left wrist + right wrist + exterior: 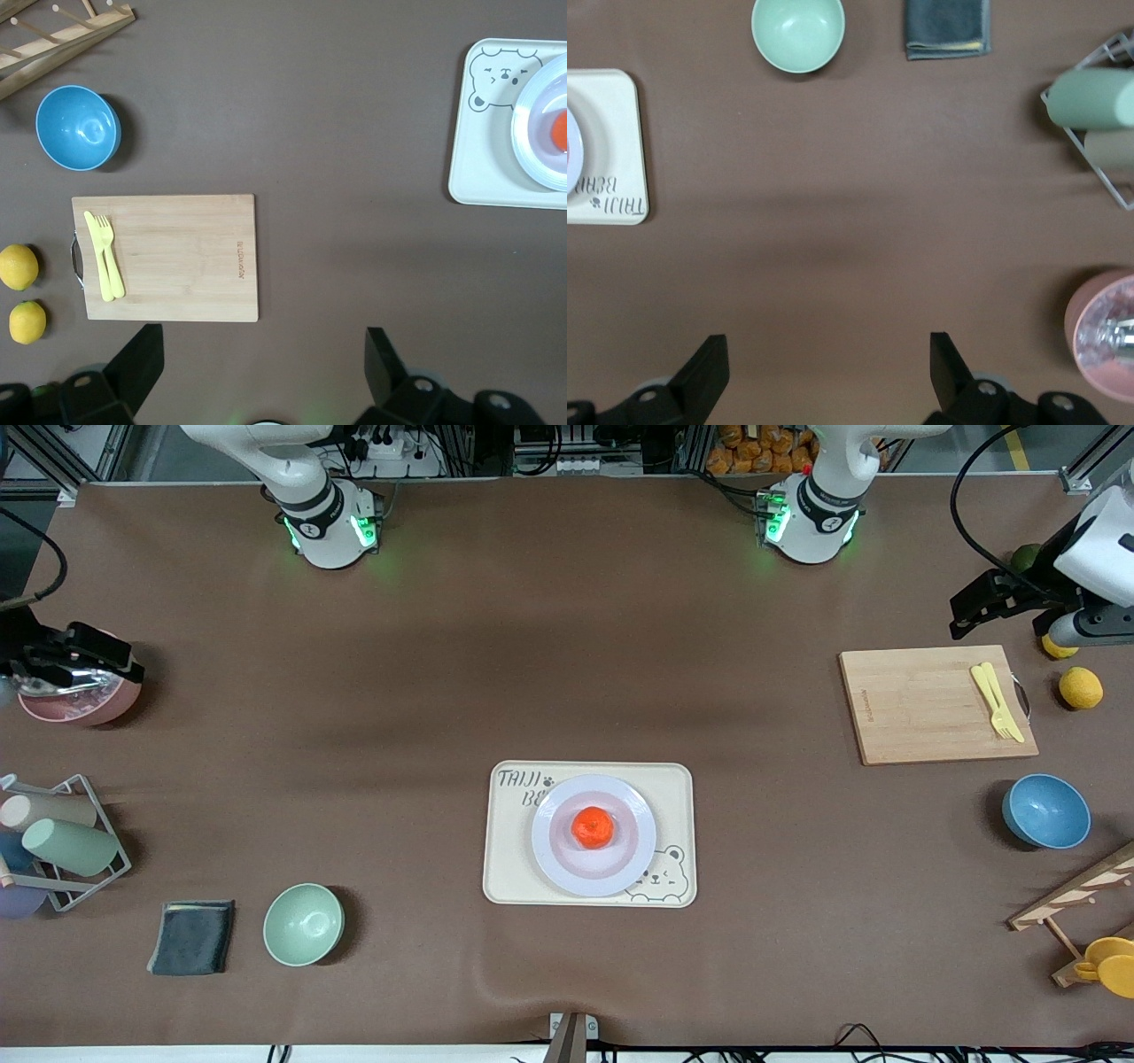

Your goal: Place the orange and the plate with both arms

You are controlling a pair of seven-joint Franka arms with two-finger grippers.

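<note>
The orange (593,828) lies in the middle of the pale lavender plate (554,859). The plate rests on the beige bear-printed tray (512,872) at the table's middle, near the front camera. In the left wrist view the plate (536,133), the orange (560,133) and the tray (487,133) show at the picture's edge. My left gripper (966,611) is open and empty, up over the table beside the cutting board at the left arm's end; it also shows in the left wrist view (261,354). My right gripper (111,657) is open and empty over the pink bowl at the right arm's end; it also shows in the right wrist view (826,359).
A wooden cutting board (935,704) carries a yellow fork and knife (997,700). Two lemons (1080,687), a blue bowl (1045,810) and a wooden rack (1076,903) are nearby. A pink bowl (84,695), a cup rack (58,841), a grey cloth (192,937) and a mint bowl (303,924) stand at the right arm's end.
</note>
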